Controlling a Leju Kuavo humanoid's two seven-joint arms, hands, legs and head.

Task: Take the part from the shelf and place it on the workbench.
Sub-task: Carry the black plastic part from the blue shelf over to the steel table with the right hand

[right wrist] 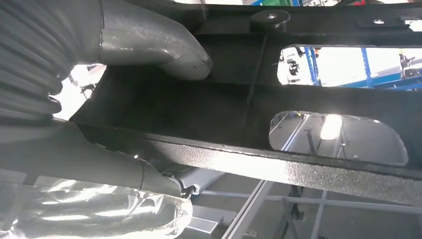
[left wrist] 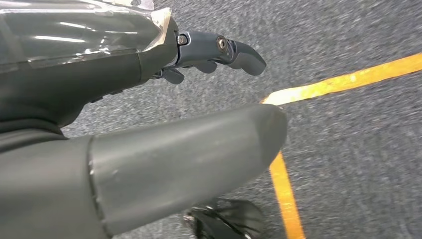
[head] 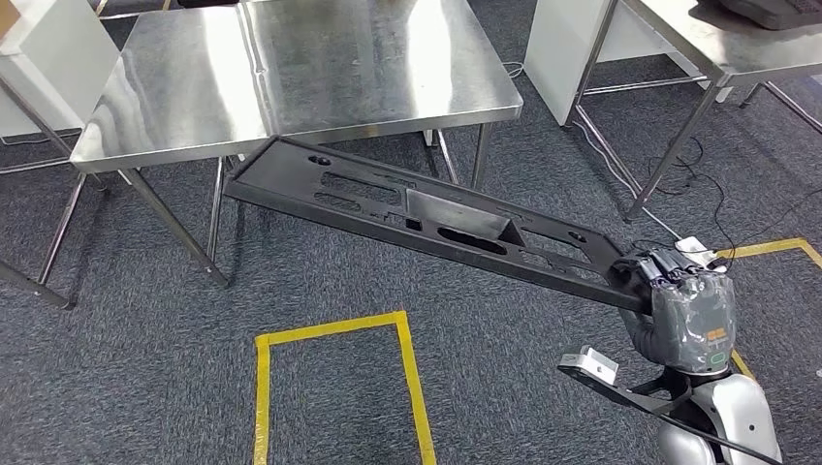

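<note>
We are gripping the part (head: pixel 426 218), a long black panel with cut-out slots, at its near end with our right hand (head: pixel 679 291). The fingers are curling over the panel's top edge. In the right wrist view the thumb (right wrist: pixel 159 47) is pressing one face of the part (right wrist: pixel 239 104) while the rest of the hand is wrapping the other side.

The part is hanging in the air, slanting from our hand away toward the workbench (head: pixel 291 68). Its far end is lying just below the steel top's front edge, by the legs, and is not resting on the surface.

Our left hand (left wrist: pixel 164 99) is holding nothing; its thumb and fingers are apart, hanging above the grey carpet (left wrist: pixel 348 149) and a strip of yellow tape (left wrist: pixel 343 79).

Yellow tape is also marking a rectangle (head: pixel 334 334) on the floor before the workbench.
</note>
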